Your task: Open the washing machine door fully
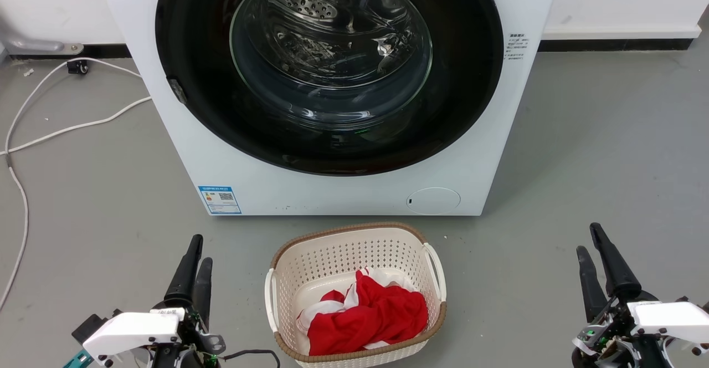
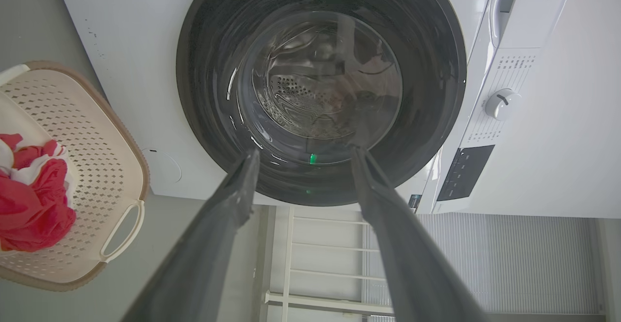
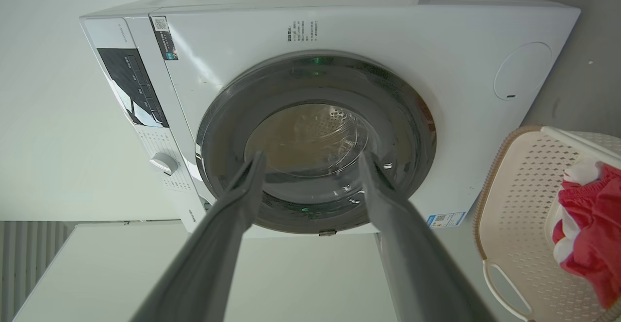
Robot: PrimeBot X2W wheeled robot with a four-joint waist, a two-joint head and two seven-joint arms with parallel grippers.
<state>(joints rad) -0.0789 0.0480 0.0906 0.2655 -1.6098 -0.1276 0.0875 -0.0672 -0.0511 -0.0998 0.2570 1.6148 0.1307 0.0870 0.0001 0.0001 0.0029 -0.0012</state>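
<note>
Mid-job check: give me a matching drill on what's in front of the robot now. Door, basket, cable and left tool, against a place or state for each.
Things:
1. washing machine door
2. basket
3. white cable
4. left tool

States:
A. open, at the head view's lower left
B. closed
C. holds a red and white cloth
D. lies on the floor, at the head view's left

Pairs: 1-B, 2-C, 3-D, 4-A
</note>
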